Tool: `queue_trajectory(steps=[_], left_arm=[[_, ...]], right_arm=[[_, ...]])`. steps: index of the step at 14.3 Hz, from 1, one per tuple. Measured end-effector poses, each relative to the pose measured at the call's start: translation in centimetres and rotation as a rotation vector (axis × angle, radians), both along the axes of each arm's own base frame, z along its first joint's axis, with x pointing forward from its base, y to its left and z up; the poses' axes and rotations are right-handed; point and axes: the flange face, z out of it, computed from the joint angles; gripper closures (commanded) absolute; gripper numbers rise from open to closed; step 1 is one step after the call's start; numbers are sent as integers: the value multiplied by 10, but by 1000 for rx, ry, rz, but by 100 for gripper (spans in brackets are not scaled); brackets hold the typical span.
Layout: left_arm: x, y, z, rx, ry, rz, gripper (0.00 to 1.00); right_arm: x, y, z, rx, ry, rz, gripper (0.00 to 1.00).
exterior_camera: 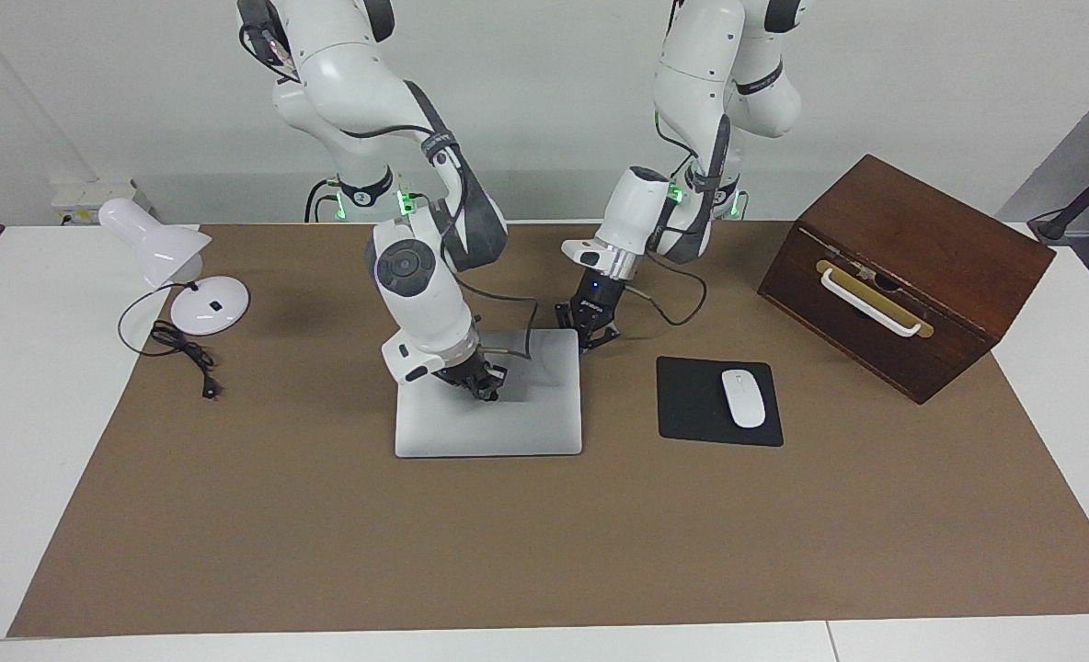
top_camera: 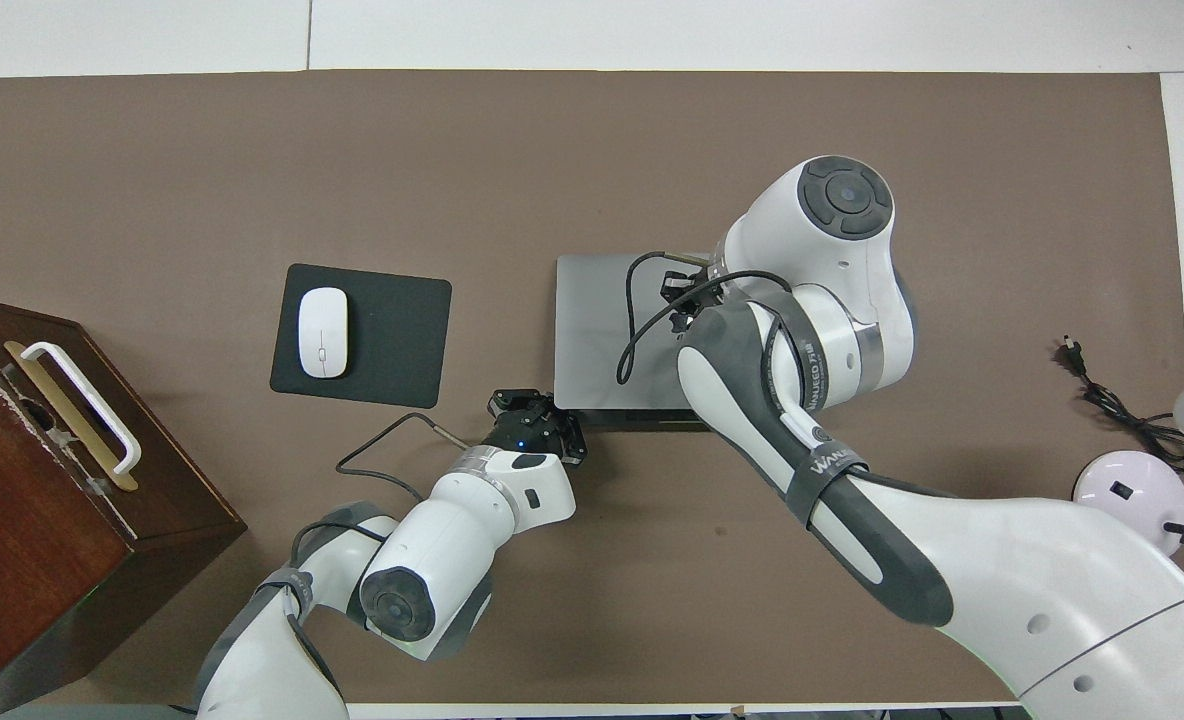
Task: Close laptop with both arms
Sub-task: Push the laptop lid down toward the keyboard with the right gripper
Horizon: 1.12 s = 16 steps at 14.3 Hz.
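Note:
The silver-grey laptop [exterior_camera: 489, 414] lies on the brown mat with its lid partly open; it also shows in the overhead view [top_camera: 597, 340]. No keyboard or screen shows. My right gripper [exterior_camera: 478, 379] is down at the middle of the lid, and the overhead view [top_camera: 682, 295] shows it over the lid too. My left gripper [exterior_camera: 590, 326] is low at the laptop's corner nearest the robots, toward the left arm's end of the table, also visible from overhead [top_camera: 537, 420]. The right arm hides part of the lid from overhead.
A black mouse pad [exterior_camera: 692, 405] with a white mouse [exterior_camera: 743, 397] lies beside the laptop toward the left arm's end. A brown wooden box [exterior_camera: 903, 276] with a white handle stands past it. A white desk lamp [exterior_camera: 177, 267] and its cord are at the right arm's end.

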Motion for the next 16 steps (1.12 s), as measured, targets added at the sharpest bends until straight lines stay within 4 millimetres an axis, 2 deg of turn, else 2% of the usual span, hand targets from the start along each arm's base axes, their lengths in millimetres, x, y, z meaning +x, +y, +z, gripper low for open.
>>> queue_trajectory(steps=[4, 12, 14, 16], left_arm=[[0, 0, 0, 0, 0, 0, 100], [0, 0, 0, 0, 0, 0, 100], [0, 0, 0, 0, 0, 0, 100], [0, 0, 0, 0, 0, 0, 100]], right_arm=[[-3, 4, -7, -1, 0, 5, 100], [-2, 4, -5, -1, 0, 6, 100], [-2, 5, 5, -4, 16, 12, 100], [-1, 1, 32, -6, 33, 16, 100]])
